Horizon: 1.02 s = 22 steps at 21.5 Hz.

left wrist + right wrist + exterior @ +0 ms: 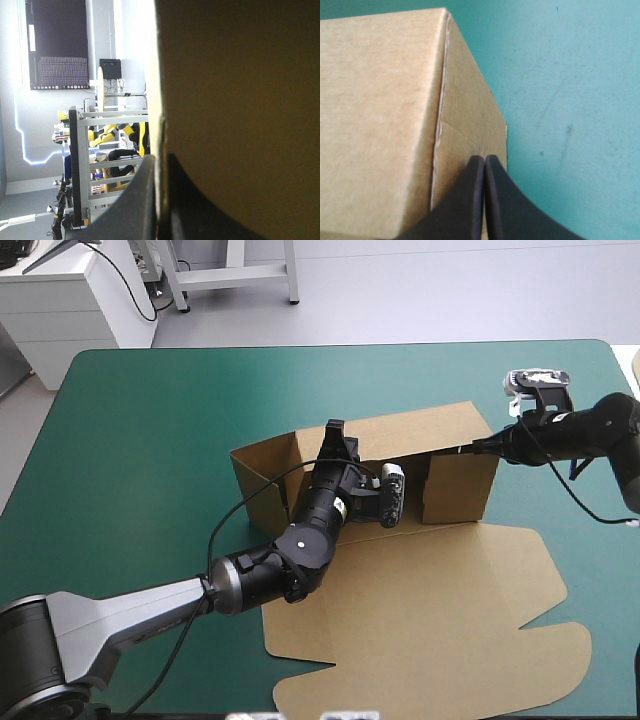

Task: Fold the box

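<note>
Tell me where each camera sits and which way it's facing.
High view: above and behind the robot, looking forward and down at the teal-green cover and box; both arms, left gripper and right gripper, show.
Left wrist view: on the left wrist, facing level into the room along a raised box wall; its own fingers clamp that wall's edge.
Right wrist view: on the right wrist, facing the box's end wall, shut fingertips against it.
Shared: every view shows the box.
</note>
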Each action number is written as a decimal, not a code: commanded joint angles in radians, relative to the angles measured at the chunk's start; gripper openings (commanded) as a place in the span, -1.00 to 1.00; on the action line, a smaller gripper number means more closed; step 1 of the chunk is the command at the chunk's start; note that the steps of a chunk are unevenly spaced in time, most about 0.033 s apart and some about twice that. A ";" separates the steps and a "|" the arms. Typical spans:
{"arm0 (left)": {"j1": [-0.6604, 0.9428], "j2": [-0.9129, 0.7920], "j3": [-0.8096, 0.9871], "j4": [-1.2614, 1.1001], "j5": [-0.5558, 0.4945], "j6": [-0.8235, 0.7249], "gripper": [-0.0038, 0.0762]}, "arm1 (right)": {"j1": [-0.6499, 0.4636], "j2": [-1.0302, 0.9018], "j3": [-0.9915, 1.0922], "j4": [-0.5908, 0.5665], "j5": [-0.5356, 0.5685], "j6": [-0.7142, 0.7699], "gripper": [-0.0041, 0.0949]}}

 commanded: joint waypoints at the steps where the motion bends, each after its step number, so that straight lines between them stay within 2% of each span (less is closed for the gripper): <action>1: -0.007 -0.019 -0.025 0.041 0.010 -0.001 -0.92 | -0.006 -0.075 0.043 0.050 -0.119 -0.047 -0.95; 5: -0.011 -0.006 -0.025 0.041 0.014 -0.001 -0.92 | -0.006 -0.100 0.100 0.052 -0.176 -0.094 -0.95; 10: -0.011 -0.004 -0.025 0.041 0.012 -0.001 -0.92 | -0.006 -0.098 0.100 0.031 -0.130 -0.225 -0.94; 11: -0.011 -0.004 -0.025 0.041 0.012 -0.001 -0.92 | -0.006 -0.098 0.100 0.001 -0.116 -0.231 -0.87; 15: -0.011 -0.004 -0.025 0.041 0.012 -0.001 -0.92 | -0.006 -0.098 0.100 -0.097 -0.059 -0.272 -0.23; 16: -0.011 -0.004 -0.025 0.041 0.012 -0.001 -0.92 | -0.006 -0.098 0.100 -0.097 -0.047 -0.303 -0.13; 19: -0.011 -0.004 -0.025 0.041 0.012 -0.001 -0.92 | -0.006 -0.096 0.100 -0.073 -0.034 -0.366 -0.07; 22: -0.011 -0.004 -0.025 0.047 0.012 -0.001 -0.92 | -0.006 -0.092 0.100 0.018 -0.041 -0.428 -0.07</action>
